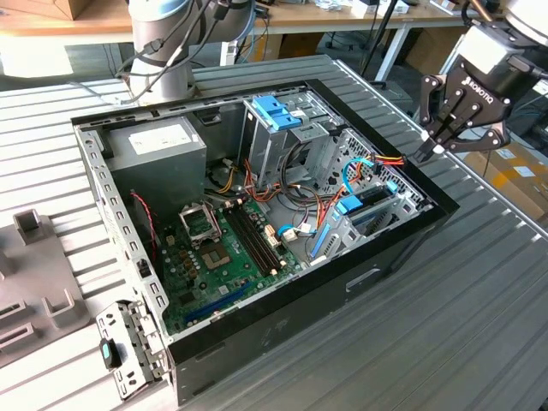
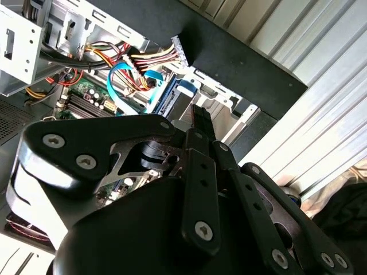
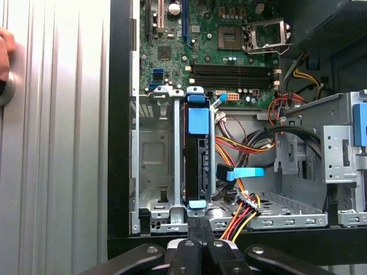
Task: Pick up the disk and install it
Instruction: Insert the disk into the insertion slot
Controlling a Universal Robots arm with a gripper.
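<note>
Blue-railed disk (image 3: 196, 160) in bay, hand (image 3: 199, 224) just above

surface: ribbed grey metal table (image 1: 479, 325) | behind: wooden workbenches (image 1: 86, 19), perhaps cardboard boxes

The exterior view looked down at a slant from some way off, taking in the whole open computer case (image 1: 257, 231) on the ribbed bench (image 1: 479, 325), with the gripper (image 1: 437, 147) at the exterior view's right. The first wrist view faced almost straight down into the case, past the gripper (image 3: 198, 229), close over the drive bay (image 3: 172, 166) and the circuit board (image 3: 223, 46). The second wrist view looked along the gripper's dark body (image 2: 172, 217) from very near. Both wrist views shared the bundled coloured cables (image 3: 243, 215).
</note>
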